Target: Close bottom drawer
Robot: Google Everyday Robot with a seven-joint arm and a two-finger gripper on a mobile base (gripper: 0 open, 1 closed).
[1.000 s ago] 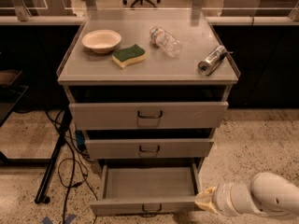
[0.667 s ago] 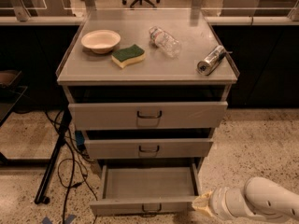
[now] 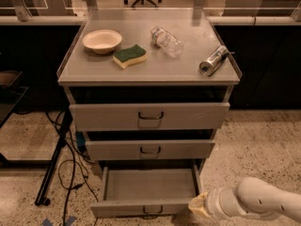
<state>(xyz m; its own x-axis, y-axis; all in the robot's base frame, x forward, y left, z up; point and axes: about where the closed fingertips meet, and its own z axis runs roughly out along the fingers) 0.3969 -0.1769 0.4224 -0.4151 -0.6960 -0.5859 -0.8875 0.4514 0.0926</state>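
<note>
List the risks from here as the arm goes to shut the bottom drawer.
1. The gripper sits at the right front corner of the open bottom drawer, away from its handle. A push from there may skew the drawer or slip off its side.
2. A hard shove could jolt the cabinet. The plastic bottle and metal cylinder, both lying on their sides on top, might then roll.
</note>
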